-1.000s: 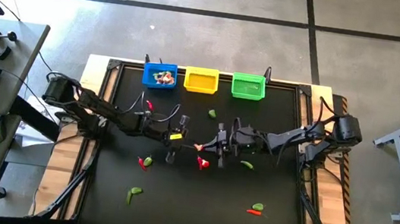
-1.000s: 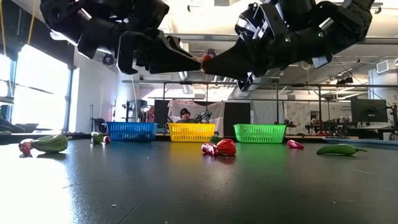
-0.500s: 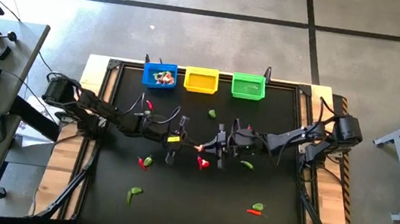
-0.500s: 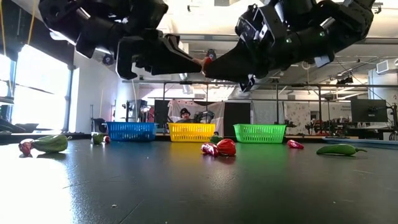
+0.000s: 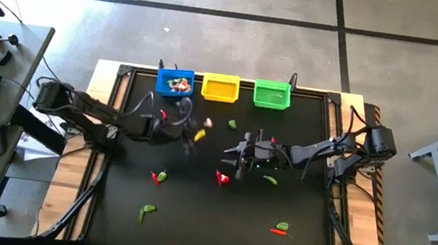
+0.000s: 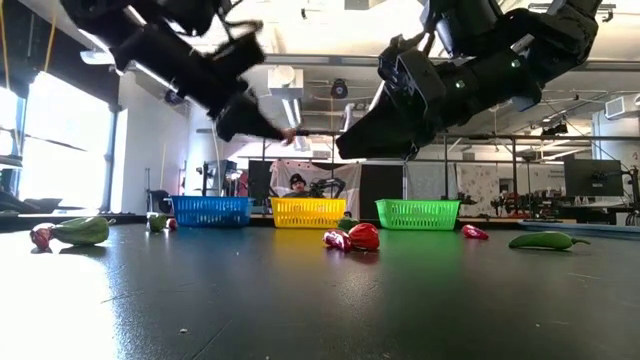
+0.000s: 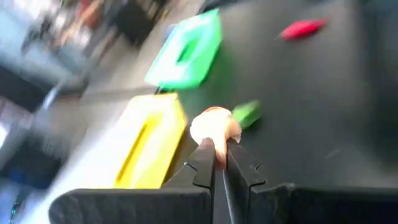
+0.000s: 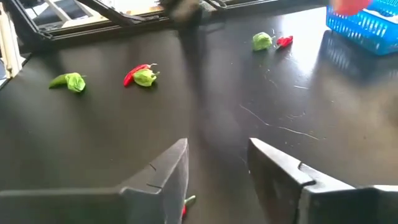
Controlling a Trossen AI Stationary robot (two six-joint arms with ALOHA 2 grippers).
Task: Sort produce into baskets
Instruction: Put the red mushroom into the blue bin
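Observation:
Three baskets stand in a row at the table's far edge: blue [image 5: 174, 83], yellow [image 5: 221, 88] and green [image 5: 272, 94]. My left gripper [image 5: 202, 127] hangs above the table in front of the blue and yellow baskets, shut on a small whitish-pink piece of produce [image 7: 214, 126]. My right gripper [image 5: 236, 154] hangs open and holds nothing, right of the table's middle; its fingers stand apart in the right wrist view [image 8: 217, 152]. Loose red and green produce lies on the table, such as a red piece [image 5: 221, 177] and a green one [image 5: 270, 179]. My left gripper pinches the whitish-pink piece by its lower end [image 7: 216, 144] between the two fingertips. Most of the piece sticks out beyond the tips. The fingers slant downward toward the far edge [image 6: 288, 133]. The piece is lifted clear, high above the table.
More produce lies about: a green piece [image 5: 233, 124] and a red one [image 5: 163, 116] near the baskets, a red-green one [image 5: 159, 177], a green one [image 5: 147, 210] and a red-green one [image 5: 280, 227] toward the near edge. The blue basket holds several pieces.
The two grippers met tip to tip over the table's middle with the piece between them. My left gripper shut on it and my right gripper opened and let go. My left gripper has since swung toward the far left, carrying the piece toward the baskets.

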